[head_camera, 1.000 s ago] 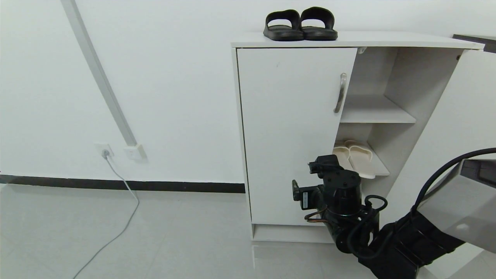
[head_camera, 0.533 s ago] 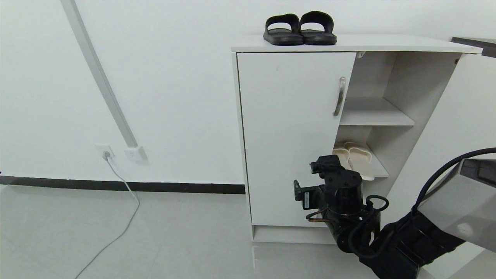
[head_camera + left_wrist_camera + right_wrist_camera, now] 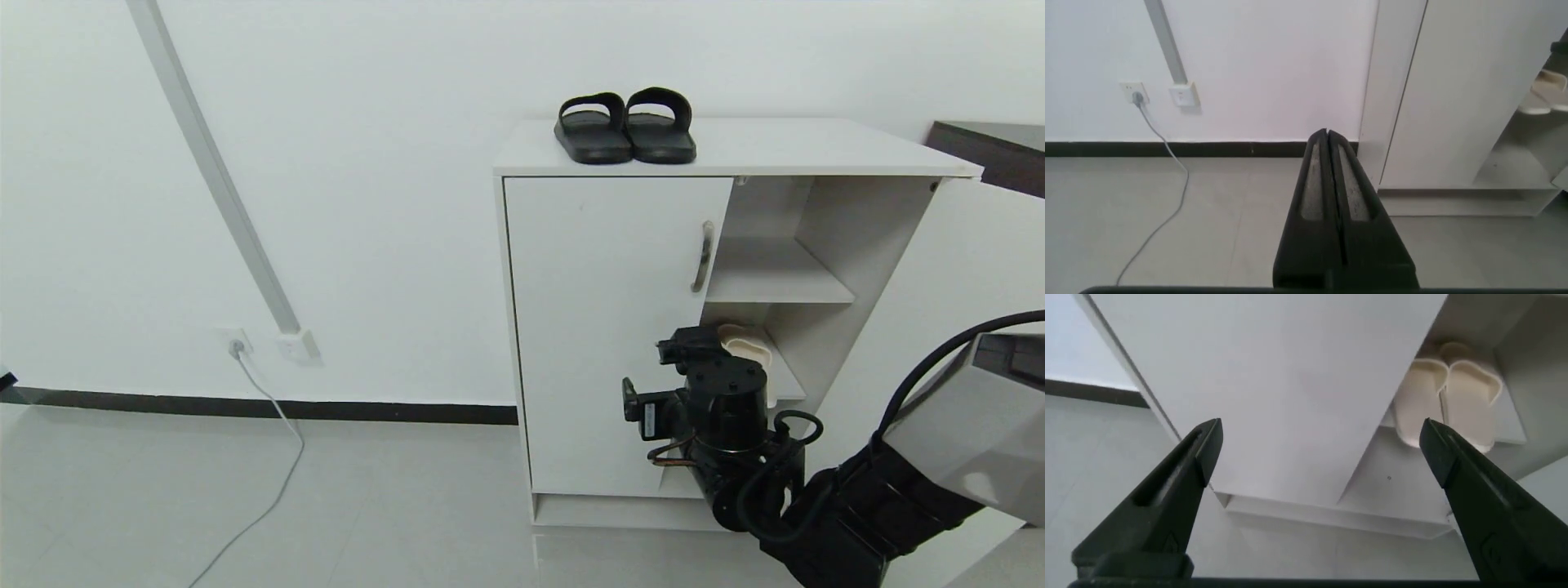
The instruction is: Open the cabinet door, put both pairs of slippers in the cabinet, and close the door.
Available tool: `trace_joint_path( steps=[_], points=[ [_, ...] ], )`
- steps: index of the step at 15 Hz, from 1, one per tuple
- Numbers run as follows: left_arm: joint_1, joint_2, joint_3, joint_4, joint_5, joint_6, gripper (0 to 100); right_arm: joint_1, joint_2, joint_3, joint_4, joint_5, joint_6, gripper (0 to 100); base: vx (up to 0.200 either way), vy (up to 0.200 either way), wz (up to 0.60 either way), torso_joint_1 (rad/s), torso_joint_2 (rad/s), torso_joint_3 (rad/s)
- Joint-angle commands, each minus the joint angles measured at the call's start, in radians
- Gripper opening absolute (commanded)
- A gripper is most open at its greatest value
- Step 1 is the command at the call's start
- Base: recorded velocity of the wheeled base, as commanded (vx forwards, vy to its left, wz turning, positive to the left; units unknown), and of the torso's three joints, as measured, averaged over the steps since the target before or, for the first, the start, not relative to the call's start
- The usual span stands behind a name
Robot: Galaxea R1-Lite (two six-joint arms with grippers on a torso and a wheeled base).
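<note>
White cabinet (image 3: 816, 147) against a white wall. Left-hand door (image 3: 604, 327) shut, with a metal handle (image 3: 700, 256) at its inner edge. Right-hand door (image 3: 963, 269) swung wide open. In the open half, two shelves: upper shelf (image 3: 775, 282) bare, lower shelf (image 3: 790, 384) carrying the cream slippers (image 3: 747, 343), side by side.

Black slippers (image 3: 626, 126) on the cabinet top, toward its left front edge, side by side and touching.

Right gripper (image 3: 1320, 429) low in front of the cabinet, just before the inner edge of the shut door and near the lower shelf. Fingers spread wide, holding nothing.

Left gripper (image 3: 1327, 155) low over the floor, apart from the cabinet and facing the wall. Fingers pressed flat together, nothing between them.

Judging by the layout: door opening done, cream pair stowed, black pair still waiting on top. Step in hand, most likely: going for the second pair.

Next move probably calling for a lift of the open right gripper from shelf level to the cabinet top. Then a pinch across the two touching inner sides, to take both black slippers at once. Then a carry down to the bare upper shelf, keeping away from the shelf edge and the open door. Door closing left for last.
</note>
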Motion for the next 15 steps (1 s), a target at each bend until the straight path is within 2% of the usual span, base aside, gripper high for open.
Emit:
trace_joint_path(
  steps=[1,14,15],
  points=[
    [0.0,0.0,0.0,0.0,0.0,0.0,0,0.002,-0.001,0.0,0.0,0.001,0.0,100,0.0,0.0,0.0,0.115,-0.46,-0.33],
    [0.0,0.0,0.0,0.0,0.0,0.0,0,0.015,-0.011,0.02,0.0,-0.001,0.0,100,0.0,0.0,0.0,0.171,-0.49,-0.315],
    [0.0,0.0,0.0,0.0,-0.003,0.009,0,0.019,-0.011,0.02,0.0,-0.001,0.0,100,0.0,0.0,0.0,0.222,-0.52,-0.31]
  ],
)
